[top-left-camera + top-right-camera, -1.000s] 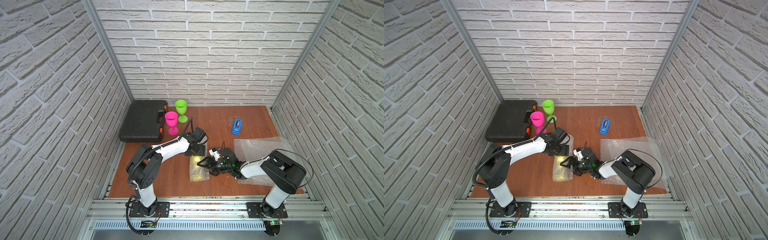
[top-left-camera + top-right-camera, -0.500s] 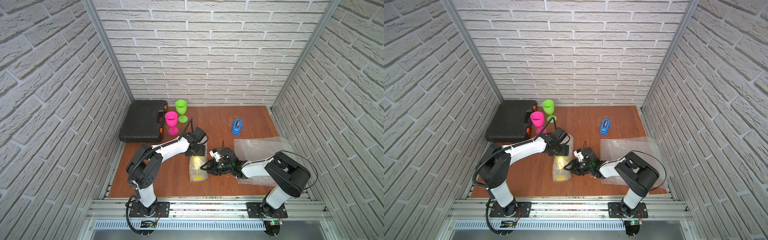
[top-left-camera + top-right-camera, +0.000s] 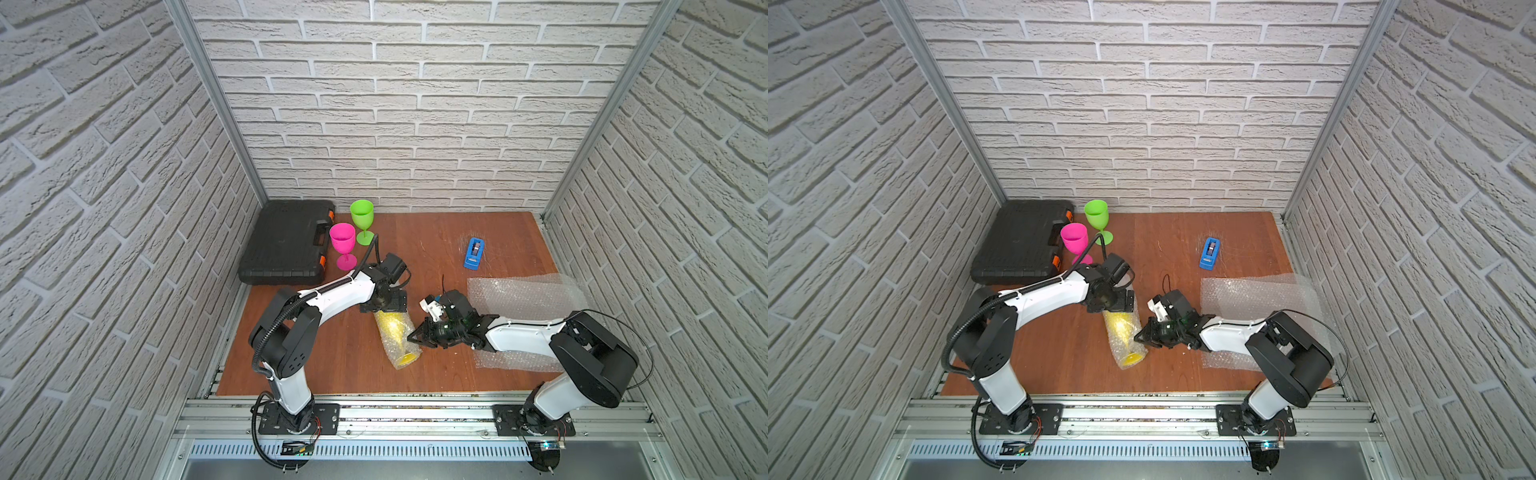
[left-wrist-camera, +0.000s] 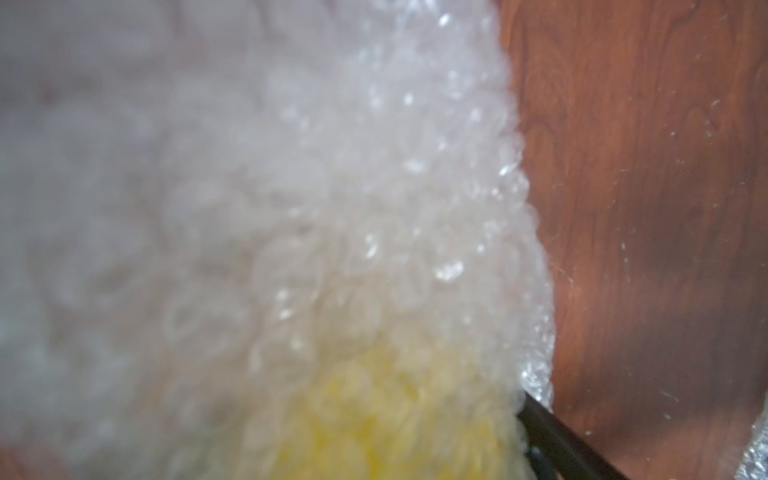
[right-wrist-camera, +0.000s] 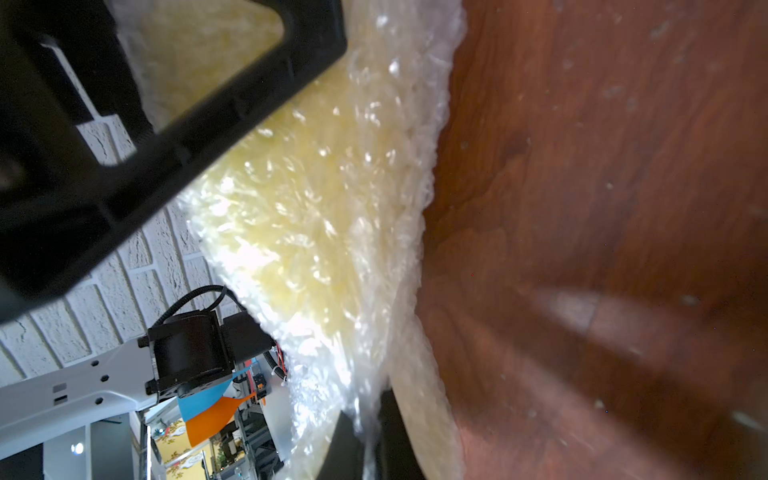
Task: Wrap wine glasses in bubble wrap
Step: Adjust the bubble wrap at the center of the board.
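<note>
The step in hand looks like closing the wrap around the yellow glass (image 3: 405, 357). It lies on its side on the surface (image 3: 332, 357), inside a roll of bubble wrap (image 3: 394, 332), in the middle near the front. To do it well, I think the right fingers (image 3: 419, 335) should pinch only the thin loose edge and pull it snug, slowly, so the roll does not spin or pop open. They should not squash the glass. The front end of the roll is open and bright yellow shows there, so that end needs tucking in too. The right fingers are clenched on the side edge of the bubble wrap. In the right wrist view a bit of film sits pinched between them. The glass is just beside them, under the layers. The left fingers (image 4: 557, 444) are at the far end of the roll, with one finger just beside the edge of the wrap. They are spread wide. The pink glass (image 3: 343, 239) and green glass (image 3: 361, 214) stand bare at the back, the pink one close beside the left arm. Spare sheets (image 3: 523, 295) lie flat under the right arm.
</note>
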{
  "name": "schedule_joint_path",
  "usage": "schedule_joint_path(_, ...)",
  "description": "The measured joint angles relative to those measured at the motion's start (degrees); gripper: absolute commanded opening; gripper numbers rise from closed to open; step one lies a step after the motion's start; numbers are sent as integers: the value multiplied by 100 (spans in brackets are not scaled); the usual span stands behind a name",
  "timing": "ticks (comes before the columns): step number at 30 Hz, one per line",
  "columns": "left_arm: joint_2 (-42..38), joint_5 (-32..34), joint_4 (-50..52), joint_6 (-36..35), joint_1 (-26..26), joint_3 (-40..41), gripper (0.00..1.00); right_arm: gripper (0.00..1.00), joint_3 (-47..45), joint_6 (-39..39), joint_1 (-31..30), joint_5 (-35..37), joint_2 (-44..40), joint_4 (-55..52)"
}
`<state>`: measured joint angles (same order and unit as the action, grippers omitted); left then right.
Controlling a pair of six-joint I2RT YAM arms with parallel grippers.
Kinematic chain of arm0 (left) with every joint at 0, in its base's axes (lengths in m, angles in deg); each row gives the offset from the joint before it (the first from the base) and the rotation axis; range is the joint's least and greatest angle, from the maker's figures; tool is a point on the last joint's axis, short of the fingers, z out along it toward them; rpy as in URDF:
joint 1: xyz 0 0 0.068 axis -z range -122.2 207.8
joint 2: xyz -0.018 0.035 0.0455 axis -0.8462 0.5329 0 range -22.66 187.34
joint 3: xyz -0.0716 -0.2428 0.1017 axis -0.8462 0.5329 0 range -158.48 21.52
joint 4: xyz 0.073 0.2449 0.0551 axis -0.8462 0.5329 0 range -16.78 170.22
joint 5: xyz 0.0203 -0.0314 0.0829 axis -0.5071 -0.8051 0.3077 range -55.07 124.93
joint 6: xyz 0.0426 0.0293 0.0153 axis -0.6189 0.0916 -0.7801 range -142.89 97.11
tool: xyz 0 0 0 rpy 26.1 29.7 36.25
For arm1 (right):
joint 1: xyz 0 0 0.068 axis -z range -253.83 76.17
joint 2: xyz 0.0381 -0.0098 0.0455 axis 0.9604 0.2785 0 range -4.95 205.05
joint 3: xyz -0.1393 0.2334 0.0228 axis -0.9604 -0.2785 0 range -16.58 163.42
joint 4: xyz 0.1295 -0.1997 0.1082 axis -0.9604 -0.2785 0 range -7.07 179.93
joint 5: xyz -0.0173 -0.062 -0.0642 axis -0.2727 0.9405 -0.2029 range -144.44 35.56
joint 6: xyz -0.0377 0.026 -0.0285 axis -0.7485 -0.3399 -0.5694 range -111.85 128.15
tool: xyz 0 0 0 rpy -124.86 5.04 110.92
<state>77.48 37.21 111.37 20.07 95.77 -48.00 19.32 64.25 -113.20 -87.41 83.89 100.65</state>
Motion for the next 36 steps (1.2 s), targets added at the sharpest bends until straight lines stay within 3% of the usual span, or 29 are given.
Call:
schedule_joint_path(12, 538, 46, 96, -380, -778, -302, 98, 3, 306, -723, -2, 186, -306, -1471)
schedule_joint_path(19, 566, 50, 175, -647, -1204, -302, 97, 3, 903, -1530, -15, 501, -452, -2719)
schedule_joint_path(29, -892, 264, 627, -1388, -2253, -315, 96, 3, 2369, -3974, -560, 2052, -520, -4986)
schedule_joint_path(36, -2293, -59, 654, -2380, -2409, -337, 89, 3, 2920, -5814, -769, 3331, -566, -5757)
